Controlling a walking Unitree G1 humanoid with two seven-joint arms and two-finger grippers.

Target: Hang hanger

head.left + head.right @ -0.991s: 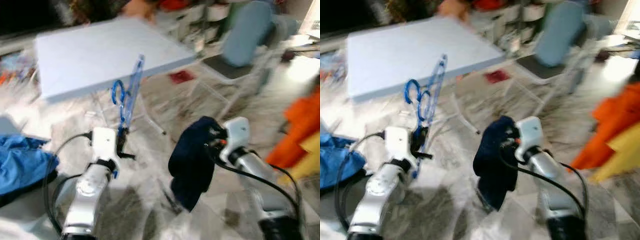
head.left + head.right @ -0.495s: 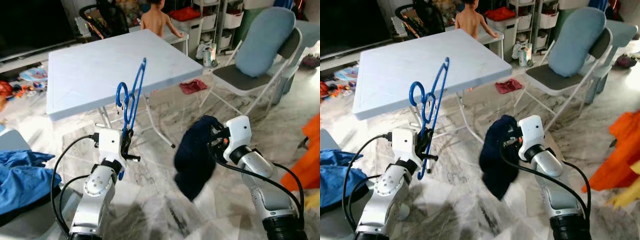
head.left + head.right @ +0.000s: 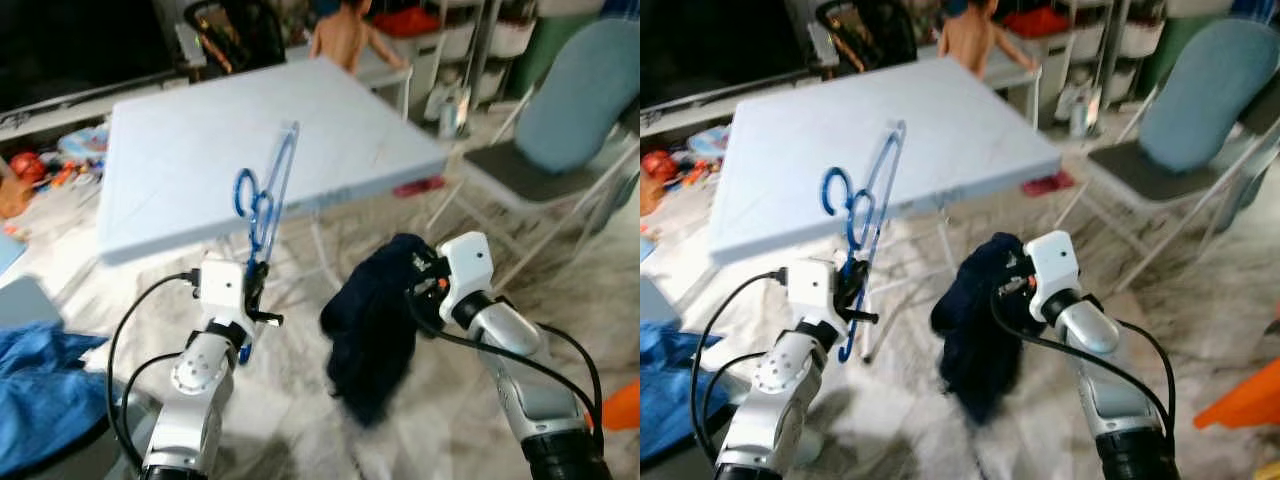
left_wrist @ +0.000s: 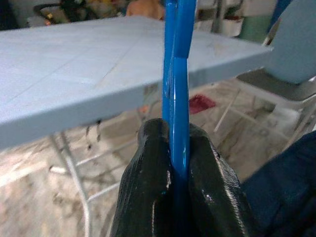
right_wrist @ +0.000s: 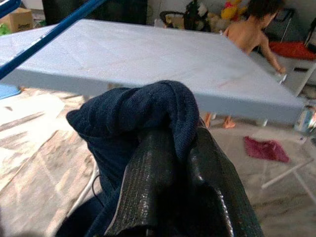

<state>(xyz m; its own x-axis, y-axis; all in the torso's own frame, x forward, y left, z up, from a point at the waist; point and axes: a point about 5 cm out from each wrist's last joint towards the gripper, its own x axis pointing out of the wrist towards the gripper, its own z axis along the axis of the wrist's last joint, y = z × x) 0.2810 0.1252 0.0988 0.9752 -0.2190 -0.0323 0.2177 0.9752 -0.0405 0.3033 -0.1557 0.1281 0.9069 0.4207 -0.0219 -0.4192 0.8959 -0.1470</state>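
Observation:
A blue plastic hanger (image 3: 264,200) stands upright in front of the pale blue folding table (image 3: 180,150), hook to the left. My left gripper (image 3: 250,282) is shut on its lower bar; in the left wrist view the black fingers (image 4: 148,187) pinch the blue hanger (image 4: 177,98). My right gripper (image 3: 422,283) is shut on a dark navy garment (image 3: 372,325) that hangs down in a bunch beside the hanger. In the right wrist view the navy garment (image 5: 138,113) drapes over the fingers (image 5: 163,197).
A person (image 3: 345,35) stands beyond the table's far edge. A folding chair with a light blue cushion (image 3: 575,100) is at the right. Blue cloth (image 3: 45,385) lies at the lower left, an orange item (image 3: 620,405) at the lower right. Marble floor lies below.
The camera has shifted, so the table looks closer and more central. Both grippers keep their holds; the garment hangs a little lower and further left of the right wrist.

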